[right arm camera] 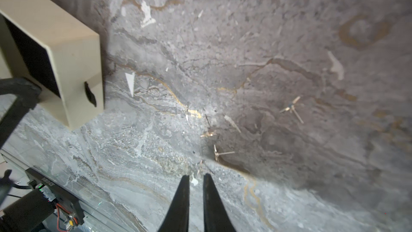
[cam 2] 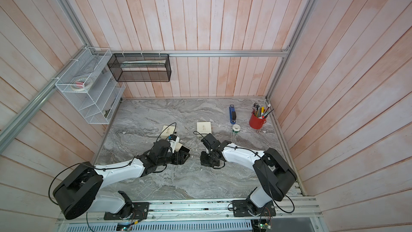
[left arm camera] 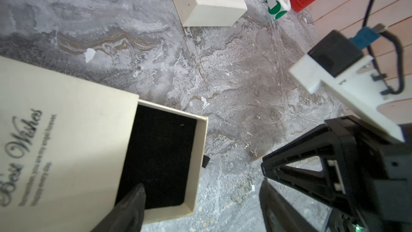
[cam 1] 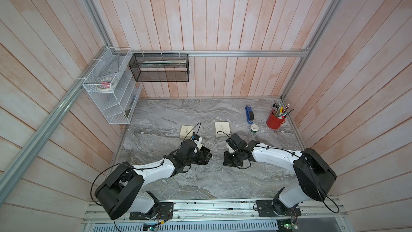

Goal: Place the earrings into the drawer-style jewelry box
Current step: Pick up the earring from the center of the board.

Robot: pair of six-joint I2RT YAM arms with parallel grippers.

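Observation:
The cream drawer-style jewelry box (left arm camera: pixel 66 130) lies under my left gripper (left arm camera: pixel 200 186), its black-lined drawer (left arm camera: pixel 200 148) pulled out. That gripper is open wide, one finger (left arm camera: pixel 131 206) over the drawer lining, the other over bare marble. In both top views the box (cam 1: pixel 203 147) (cam 2: pixel 182 147) peeks out beside the left wrist. Several tiny pale earrings lie on the marble: (right arm camera: pixel 291 108), (right arm camera: pixel 208 133), (right arm camera: pixel 219 152), also (left arm camera: pixel 252 150). My right gripper (right arm camera: pixel 196 176) points down at the marble just short of them, jaws a sliver apart around a pale speck. Whether they pinch anything is unclear.
Two more cream boxes (cam 1: pixel 186 131) (cam 1: pixel 222 128) sit behind the grippers. A sticker roll (cam 1: pixel 254 128), blue stapler (cam 1: pixel 249 114) and red pen cup (cam 1: pixel 275 120) stand at the back right. A white wire rack (cam 1: pixel 111 90) and black mesh basket (cam 1: pixel 160 68) hang at the left.

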